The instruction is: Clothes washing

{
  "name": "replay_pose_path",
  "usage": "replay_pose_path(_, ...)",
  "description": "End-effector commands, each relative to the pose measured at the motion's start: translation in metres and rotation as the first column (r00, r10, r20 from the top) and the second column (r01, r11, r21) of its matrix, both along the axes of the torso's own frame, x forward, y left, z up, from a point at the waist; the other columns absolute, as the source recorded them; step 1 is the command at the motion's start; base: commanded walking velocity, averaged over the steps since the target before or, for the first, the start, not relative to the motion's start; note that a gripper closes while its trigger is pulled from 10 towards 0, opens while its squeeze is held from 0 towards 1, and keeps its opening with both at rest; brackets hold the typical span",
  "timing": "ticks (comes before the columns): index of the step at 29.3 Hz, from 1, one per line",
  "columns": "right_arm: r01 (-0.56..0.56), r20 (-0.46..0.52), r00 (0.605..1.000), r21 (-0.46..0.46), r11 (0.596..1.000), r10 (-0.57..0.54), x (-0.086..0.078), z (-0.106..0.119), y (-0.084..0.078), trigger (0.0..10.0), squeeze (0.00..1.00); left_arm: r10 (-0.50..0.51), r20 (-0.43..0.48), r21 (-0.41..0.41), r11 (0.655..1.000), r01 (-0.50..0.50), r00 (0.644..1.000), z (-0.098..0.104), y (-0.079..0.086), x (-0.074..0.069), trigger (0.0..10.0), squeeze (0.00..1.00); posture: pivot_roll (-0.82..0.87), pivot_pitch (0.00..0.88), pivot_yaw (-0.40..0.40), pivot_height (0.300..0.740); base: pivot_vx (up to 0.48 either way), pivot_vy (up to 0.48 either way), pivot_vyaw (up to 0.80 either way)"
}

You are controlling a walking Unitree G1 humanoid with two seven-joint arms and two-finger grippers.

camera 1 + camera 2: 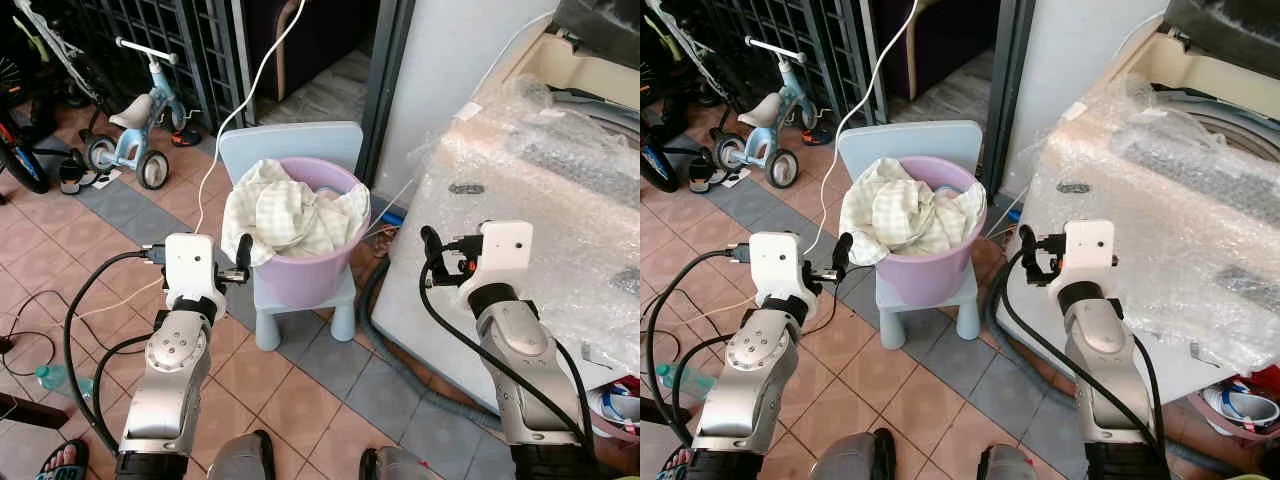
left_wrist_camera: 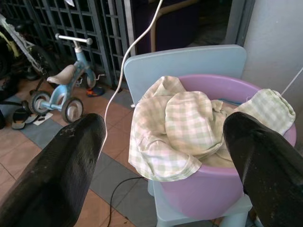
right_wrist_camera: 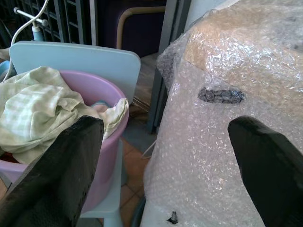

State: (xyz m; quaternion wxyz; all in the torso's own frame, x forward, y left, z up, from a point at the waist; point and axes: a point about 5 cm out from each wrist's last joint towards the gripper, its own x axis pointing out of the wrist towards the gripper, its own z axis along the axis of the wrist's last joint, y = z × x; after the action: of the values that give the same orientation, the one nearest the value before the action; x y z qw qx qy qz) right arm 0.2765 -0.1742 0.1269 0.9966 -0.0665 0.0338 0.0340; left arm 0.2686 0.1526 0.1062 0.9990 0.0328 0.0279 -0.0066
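A purple bucket (image 1: 318,268) stands on a small pale blue chair (image 1: 292,147) on the tiled floor. A green-and-white checked cloth (image 1: 280,213) is heaped in the bucket and hangs over its near rim. To the right is the washing machine (image 1: 530,210), wrapped in bubble wrap. My left gripper (image 1: 243,252) is open, just left of the bucket and level with its rim, holding nothing. Open as well, my right gripper (image 1: 431,248) hovers between the bucket and the machine's front corner. In the left wrist view the cloth (image 2: 184,127) lies ahead between the black fingers (image 2: 71,161).
A blue tricycle (image 1: 135,120) and a dark metal grille (image 1: 170,40) stand at the back left. A white cable (image 1: 240,110) hangs down beside the chair. A grey hose (image 1: 378,300) runs along the machine's base. A plastic bottle (image 1: 55,378) and a sandalled foot (image 1: 60,462) are at lower left.
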Motion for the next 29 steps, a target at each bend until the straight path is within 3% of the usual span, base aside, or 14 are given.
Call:
replay_pose_path(1,-0.052,-0.036,0.998,0.019,0.998,0.053,-0.001,-0.007,0.002,10.0,0.0,0.051,-0.011,0.029,0.998,-0.05,0.999,-0.007,0.009,-0.002,10.0,0.0,-0.02,0.135,0.007,0.74,0.0,0.0,0.0)
replay_pose_path(2,-0.065,-0.047,0.997,0.066,0.996,0.068,-0.004,-0.012,-0.001,10.0,0.0,0.084,-0.048,-0.026,0.996,-0.086,0.995,-0.008,0.01,-0.001,10.0,0.0,-0.02,0.136,0.004,0.74,0.0,0.0,0.0)
replay_pose_path(4,-0.035,-0.099,0.994,0.041,0.999,0.039,-0.004,-0.02,-0.005,10.0,0.0,0.056,-0.018,-0.061,0.997,-0.057,0.998,-0.002,0.005,-0.001,10.0,0.0,-0.01,0.138,0.001,0.74,0.0,0.0,0.0)
replay_pose_path(7,-0.013,-0.135,0.991,0.04,0.999,0.018,-0.001,-0.026,-0.004,10.0,0.0,0.043,0.001,-0.062,0.997,-0.043,0.999,0.004,0.0,0.001,10.0,0.0,-0.01,0.14,0.0,0.74,0.0,0.0,0.0)
replay_pose_path(13,-0.002,-0.089,0.996,0.034,0.999,0.005,0.002,-0.024,0.004,10.0,0.0,0.021,0.013,-0.068,0.998,-0.02,1.0,0.006,-0.004,0.001,10.0,0.0,-0.01,0.142,-0.001,0.74,0.0,0.0,0.0)
replay_pose_path(14,-0.042,-0.111,0.993,0.004,0.999,0.042,0.002,-0.023,0.011,10.0,0.0,0.03,0.004,-0.063,0.998,-0.03,1.0,0.004,-0.004,0.002,10.0,0.0,-0.01,0.143,-0.002,0.74,0.0,0.0,0.0)
replay_pose_path(18,-0.105,-0.093,0.99,0.025,0.994,0.107,0.0,-0.02,0.015,10.0,0.0,0.026,0.009,-0.068,0.997,-0.026,1.0,0.005,-0.004,0.002,10.0,0.0,-0.01,0.147,-0.002,0.74,0.0,0.0,0.37)
replay_pose_path(26,-0.067,-0.082,0.994,0.044,0.997,0.07,0.004,-0.019,0.013,10.0,0.0,0.013,0.004,-0.084,0.996,-0.013,1.0,0.006,-0.007,0.004,10.0,0.0,-0.01,0.146,0.002,0.74,0.323,0.0,0.67)
replay_pose_path(29,-0.048,-0.085,0.995,0.037,0.998,0.051,0.005,-0.02,0.011,10.0,0.0,0.011,0.004,-0.084,0.996,-0.01,1.0,0.006,-0.007,0.004,10.0,0.0,-0.01,0.146,0.003,0.74,0.395,0.0,0.0)
